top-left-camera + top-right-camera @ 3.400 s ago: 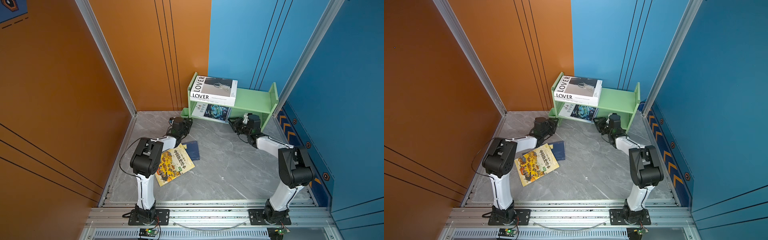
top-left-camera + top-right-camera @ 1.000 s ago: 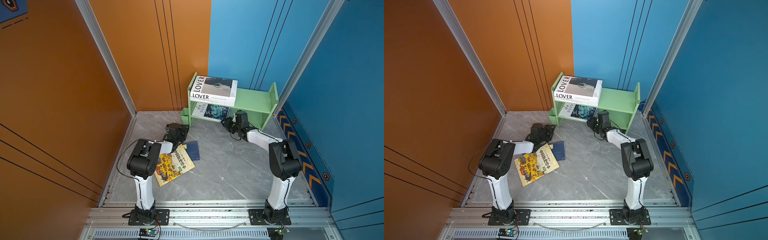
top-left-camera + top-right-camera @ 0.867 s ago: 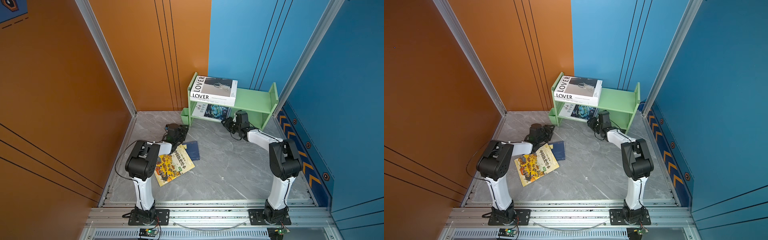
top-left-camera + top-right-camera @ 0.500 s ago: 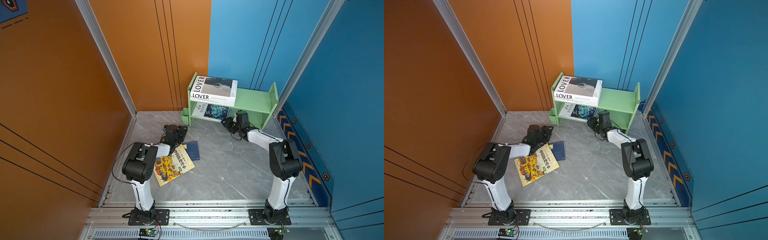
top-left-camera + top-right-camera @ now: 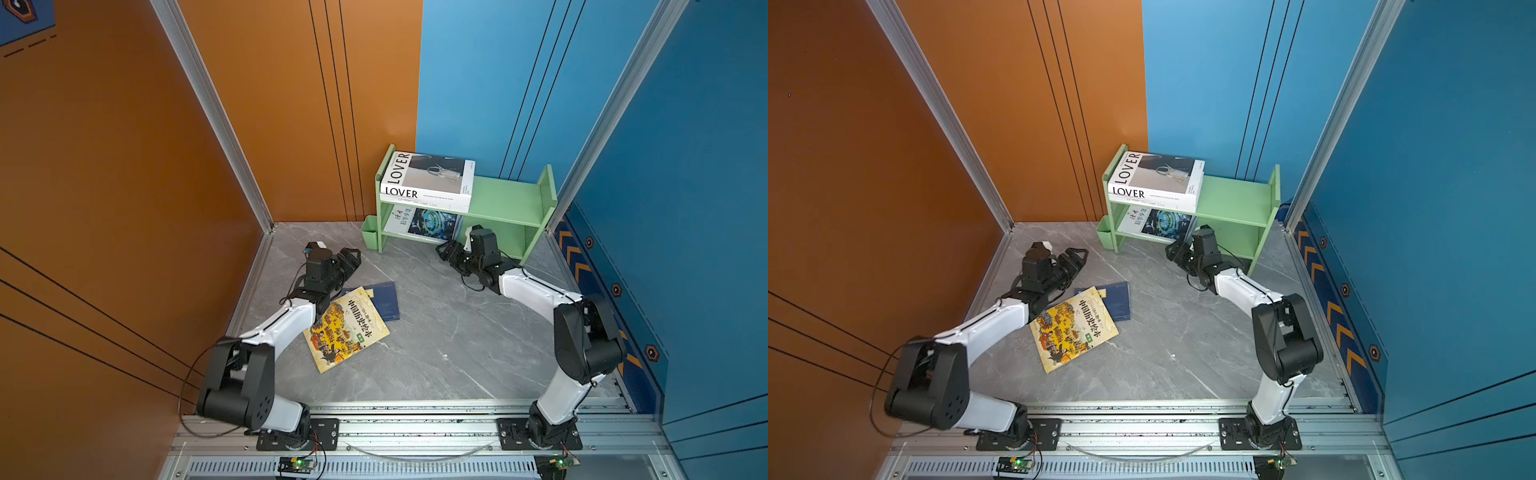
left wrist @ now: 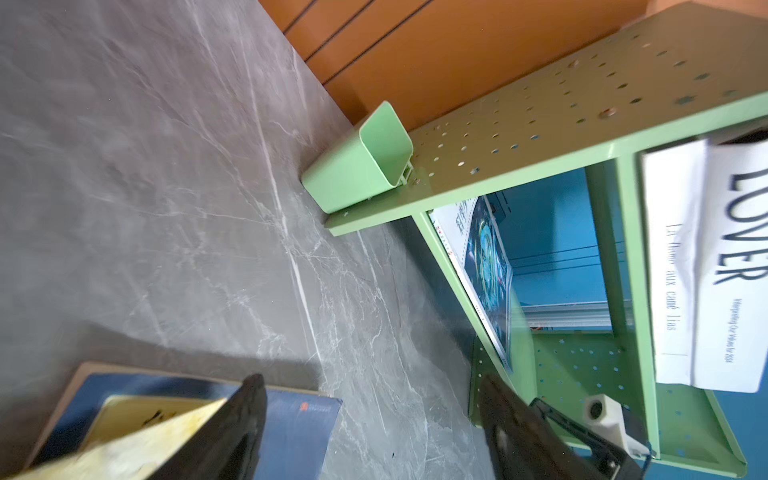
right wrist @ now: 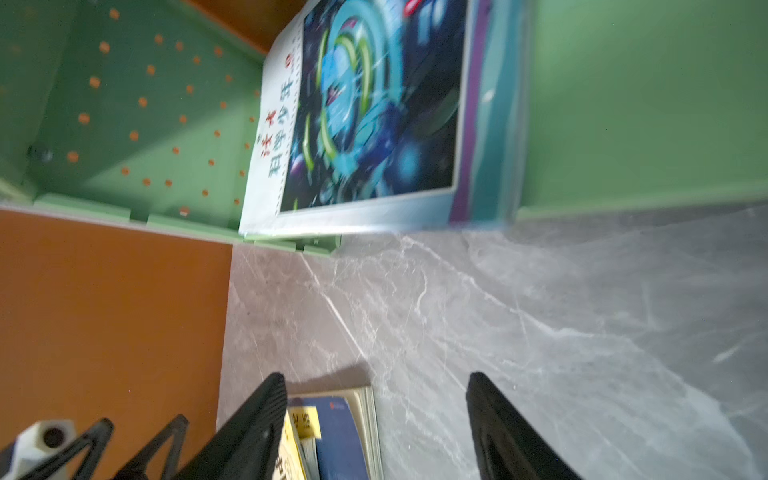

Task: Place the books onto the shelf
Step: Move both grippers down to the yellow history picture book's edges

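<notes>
already the thick white "lover" book [image 5: 428, 178] and teal sci-fi book [image 5: 432, 222] sat on the light green wooden shelf [image 5: 505, 199]; the yellow illustrated book [image 5: 347, 328] and navy book [image 5: 384, 299] lay unshelved on the grey floor [image 5: 436, 353]; left gripper [image 5: 353, 258] and right gripper [image 5: 446, 249] gaped empty.

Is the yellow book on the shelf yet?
No: the yellow book lies flat on the grey floor, overlapping a navy book.

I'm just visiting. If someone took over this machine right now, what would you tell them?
Left gripper: open, empty, raised beside the loose books.
Right gripper: open, empty, at the front of the shelf's lower tier.
Done: LOVER book on the top tier, teal book on the lower tier.
Left: yellow book lying partly over a navy book on the table; both need shelving.
</notes>
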Controlling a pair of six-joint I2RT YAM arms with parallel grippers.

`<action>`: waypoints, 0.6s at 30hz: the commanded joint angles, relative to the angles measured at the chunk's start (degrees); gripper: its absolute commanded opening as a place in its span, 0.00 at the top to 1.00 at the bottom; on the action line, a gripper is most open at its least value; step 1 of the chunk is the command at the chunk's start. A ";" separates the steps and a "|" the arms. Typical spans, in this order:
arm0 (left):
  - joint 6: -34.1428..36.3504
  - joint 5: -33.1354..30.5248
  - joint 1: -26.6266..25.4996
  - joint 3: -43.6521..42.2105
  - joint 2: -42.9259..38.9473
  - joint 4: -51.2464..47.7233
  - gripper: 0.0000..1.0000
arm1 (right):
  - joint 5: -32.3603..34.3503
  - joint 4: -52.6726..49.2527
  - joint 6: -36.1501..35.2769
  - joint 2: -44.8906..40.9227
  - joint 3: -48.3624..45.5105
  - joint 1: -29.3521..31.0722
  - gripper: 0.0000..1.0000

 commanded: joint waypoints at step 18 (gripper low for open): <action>11.07 -3.82 4.86 -21.92 -41.30 -43.26 0.02 | -0.23 -10.37 -11.42 5.12 1.27 21.19 0.08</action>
